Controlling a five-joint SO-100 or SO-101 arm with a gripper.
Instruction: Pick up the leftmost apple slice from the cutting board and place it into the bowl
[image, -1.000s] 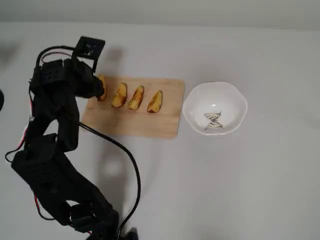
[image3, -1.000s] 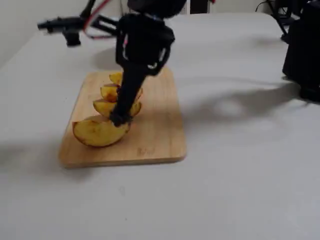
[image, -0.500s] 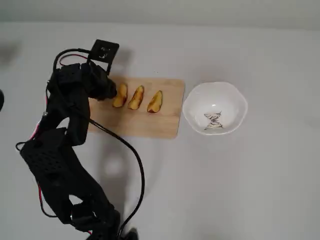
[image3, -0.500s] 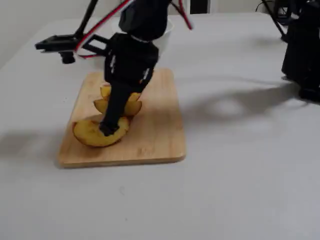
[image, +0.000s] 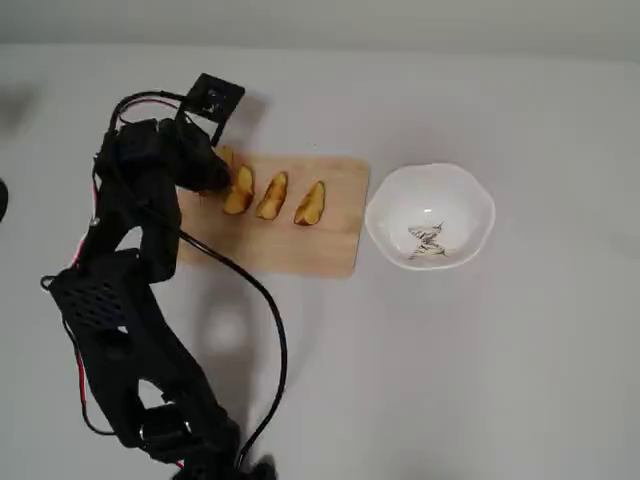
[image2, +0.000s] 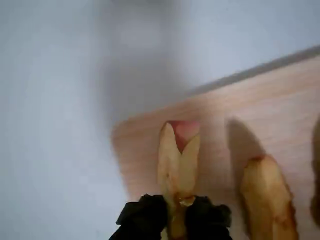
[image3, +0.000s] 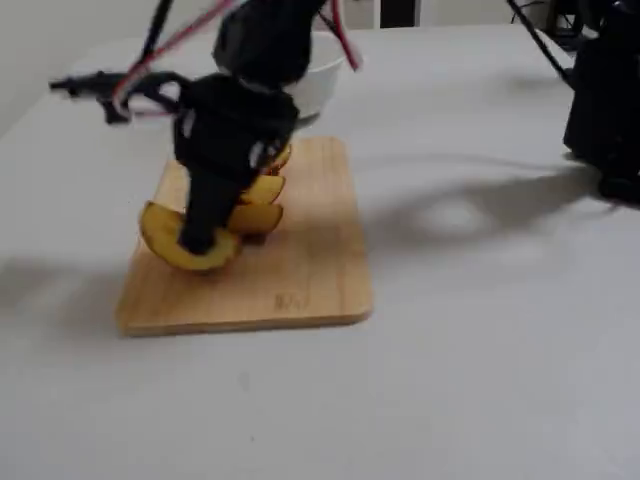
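White ceramic, the bowl (image: 430, 217) holds no fruit, only its dark drawing. Three slim wedges (image: 274, 195) lie on the cutting board (image: 300, 250); the claw (image2: 175, 212) pinches the leftmost apple slice (image2: 177, 157)

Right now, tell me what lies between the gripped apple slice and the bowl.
In the overhead view, three more apple slices on the cutting board lie between the gripped slice and the bowl.

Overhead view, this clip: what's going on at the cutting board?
The gripper is shut on the leftmost apple slice, which the fixed view shows lifted just clear of the cutting board. Three other slices lie in a row on the board. The white bowl beside the board holds no apple yet.
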